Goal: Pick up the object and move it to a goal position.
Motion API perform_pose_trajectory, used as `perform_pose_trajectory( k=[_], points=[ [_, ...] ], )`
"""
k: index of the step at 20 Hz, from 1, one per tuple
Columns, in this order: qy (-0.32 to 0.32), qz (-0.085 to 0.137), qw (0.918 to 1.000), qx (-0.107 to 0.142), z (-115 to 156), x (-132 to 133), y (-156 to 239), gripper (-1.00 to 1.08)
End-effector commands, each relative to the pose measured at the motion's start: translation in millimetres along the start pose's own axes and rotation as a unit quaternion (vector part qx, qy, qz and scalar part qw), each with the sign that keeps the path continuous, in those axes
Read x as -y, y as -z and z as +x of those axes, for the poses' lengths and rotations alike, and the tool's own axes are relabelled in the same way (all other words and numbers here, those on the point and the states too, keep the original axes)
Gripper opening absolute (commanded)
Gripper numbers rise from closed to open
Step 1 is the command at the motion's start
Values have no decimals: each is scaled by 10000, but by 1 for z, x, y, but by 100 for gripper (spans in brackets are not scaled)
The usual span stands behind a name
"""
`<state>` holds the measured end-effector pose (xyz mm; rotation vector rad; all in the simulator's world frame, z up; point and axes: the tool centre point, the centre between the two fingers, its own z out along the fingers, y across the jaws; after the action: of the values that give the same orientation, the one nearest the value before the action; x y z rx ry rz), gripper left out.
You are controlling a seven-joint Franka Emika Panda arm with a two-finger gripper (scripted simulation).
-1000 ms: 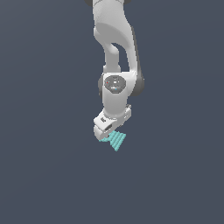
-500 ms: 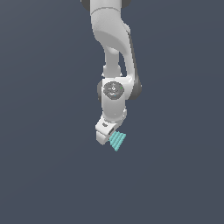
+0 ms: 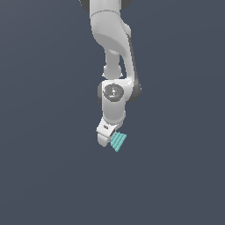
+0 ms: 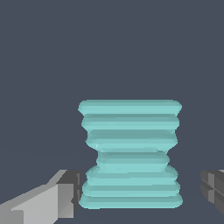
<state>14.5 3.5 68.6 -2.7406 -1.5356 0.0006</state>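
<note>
The object (image 3: 118, 141) is a small teal ribbed block with a narrow waist. It sits at the tip of the white arm, between the fingers of my gripper (image 3: 111, 142), which tilts down toward the exterior view's left. In the wrist view the object (image 4: 131, 153) fills the middle, with its ribs running across. One grey finger (image 4: 65, 197) touches its lower edge. The other finger (image 4: 212, 186) shows at the picture's edge with a narrow gap to the block. The gripper is open around the object.
Only a plain dark grey-blue background surrounds the arm (image 3: 114, 92) in both views. No table edge, goal marker or other object shows.
The wrist has turned, so the hand now hides the object's left part. The gripper has shifted slightly down the exterior view, and the object has stayed in place.
</note>
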Motion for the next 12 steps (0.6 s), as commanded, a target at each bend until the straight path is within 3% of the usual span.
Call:
perform_pose_trajectory(
  k=[1,12],
  points=[
    [1,-1,10000,-1,0,0,0,100],
    [24,-1,10000,0,-1,1,-43,100]
  ],
)
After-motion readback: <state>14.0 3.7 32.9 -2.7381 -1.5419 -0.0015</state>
